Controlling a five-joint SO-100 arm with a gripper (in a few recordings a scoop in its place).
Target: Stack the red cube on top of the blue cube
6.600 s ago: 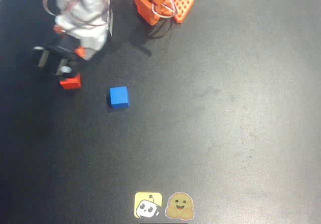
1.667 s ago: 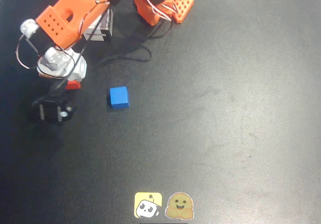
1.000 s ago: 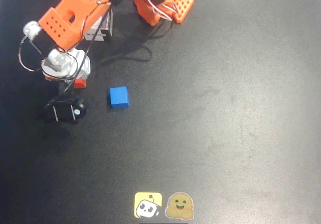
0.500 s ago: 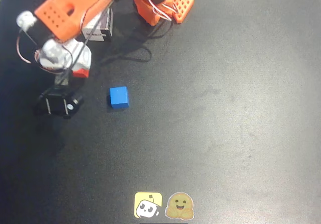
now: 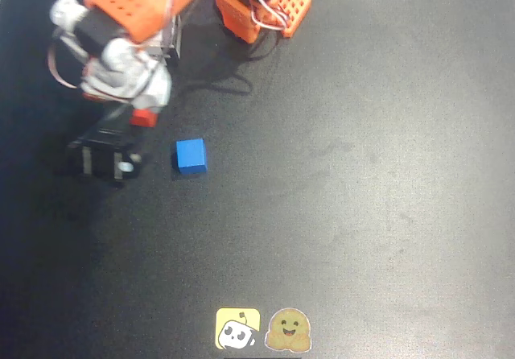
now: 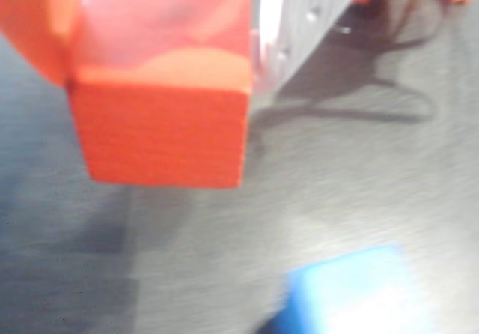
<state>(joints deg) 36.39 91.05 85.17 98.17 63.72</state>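
We see the gripper [image 5: 135, 125] closed around the red cube [image 6: 161, 87], which sits clamped between an orange finger [image 6: 34, 19] on its left in the wrist view and a white finger [image 6: 299, 27] on its right. In that view the cube hangs clear of the dark surface [image 6: 359, 177], with its shadow spread on the surface beneath it. In the overhead view we can make out only a sliver of the red cube [image 5: 143, 117] under the white wrist housing [image 5: 125, 77] of the arm. The blue cube [image 5: 191, 155] rests on the surface [image 5: 362, 174] just to the right of the gripper and slightly below it in the overhead picture, apart from the red cube. In the wrist view the blue cube [image 6: 359, 293] lies blurred, below and right of the held cube
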